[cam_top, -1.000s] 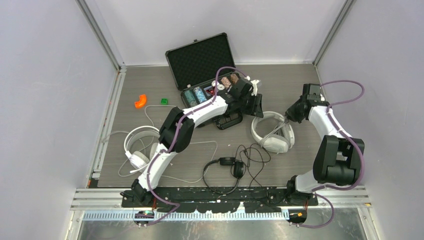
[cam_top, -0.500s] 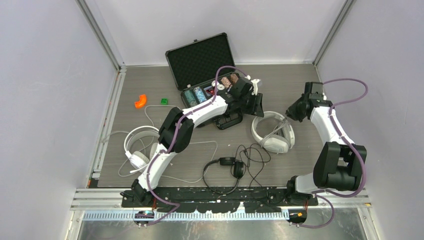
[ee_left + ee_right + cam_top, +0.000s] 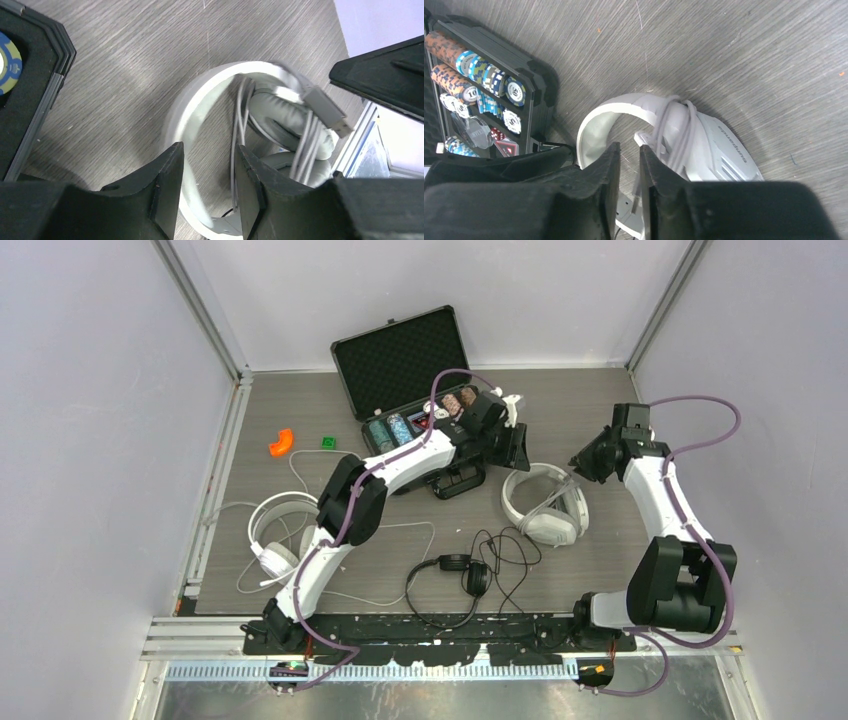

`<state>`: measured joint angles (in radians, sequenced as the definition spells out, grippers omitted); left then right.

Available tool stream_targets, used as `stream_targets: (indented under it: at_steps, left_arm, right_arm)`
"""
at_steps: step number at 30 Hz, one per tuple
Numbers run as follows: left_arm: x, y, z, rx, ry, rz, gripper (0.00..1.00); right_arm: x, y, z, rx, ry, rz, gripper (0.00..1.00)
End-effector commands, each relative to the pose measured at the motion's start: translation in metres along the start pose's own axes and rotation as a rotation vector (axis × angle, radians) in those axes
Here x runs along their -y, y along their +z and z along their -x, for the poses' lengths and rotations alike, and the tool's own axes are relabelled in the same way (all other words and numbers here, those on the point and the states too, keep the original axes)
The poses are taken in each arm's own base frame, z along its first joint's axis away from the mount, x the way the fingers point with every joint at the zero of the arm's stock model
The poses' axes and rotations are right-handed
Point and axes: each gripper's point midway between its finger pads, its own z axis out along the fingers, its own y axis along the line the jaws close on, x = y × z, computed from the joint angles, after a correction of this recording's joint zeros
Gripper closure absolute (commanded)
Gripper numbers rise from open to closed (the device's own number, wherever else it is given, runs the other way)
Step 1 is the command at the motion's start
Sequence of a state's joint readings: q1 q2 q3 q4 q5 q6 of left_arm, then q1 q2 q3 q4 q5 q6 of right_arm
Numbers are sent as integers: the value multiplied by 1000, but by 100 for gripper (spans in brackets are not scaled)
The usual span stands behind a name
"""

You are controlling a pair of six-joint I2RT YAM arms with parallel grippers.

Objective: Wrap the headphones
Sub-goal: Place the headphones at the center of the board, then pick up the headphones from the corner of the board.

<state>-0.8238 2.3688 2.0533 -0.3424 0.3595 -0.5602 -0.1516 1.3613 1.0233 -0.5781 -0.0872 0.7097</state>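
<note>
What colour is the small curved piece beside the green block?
Orange; the curved piece shows best in the top external view.

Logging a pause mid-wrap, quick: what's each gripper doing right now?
Left gripper: open, jaws apart over the headband of the white-grey headphones.
Right gripper: nearly closed; it is not pinching the cable.

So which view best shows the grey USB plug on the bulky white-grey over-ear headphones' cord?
The left wrist view: the grey USB plug shows large, beside the grey cord strands over the ear cushion. The right wrist view shows only cord loops across the headband, no plug. From the top, the headphones are too small to tell.
</note>
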Motion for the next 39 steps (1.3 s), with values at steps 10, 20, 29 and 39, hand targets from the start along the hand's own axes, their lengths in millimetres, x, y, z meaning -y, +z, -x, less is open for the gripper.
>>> stream_targets:
  at_steps: [10, 20, 29, 39]
  left_arm:
    - [47, -83, 60, 150, 163, 23, 50]
    - [15, -166, 45, 184, 206, 256, 50]
    - [-1, -232, 17, 200, 213, 339, 50]
    - [-18, -278, -21, 183, 214, 372, 49]
  right_arm:
    - [-41, -77, 50, 179, -72, 95, 49]
    - [-40, -110, -13, 137, -199, 112, 52]
    - [-40, -94, -112, 8, -147, 122, 53]
    - [-23, -31, -125, 80, -142, 59, 53]
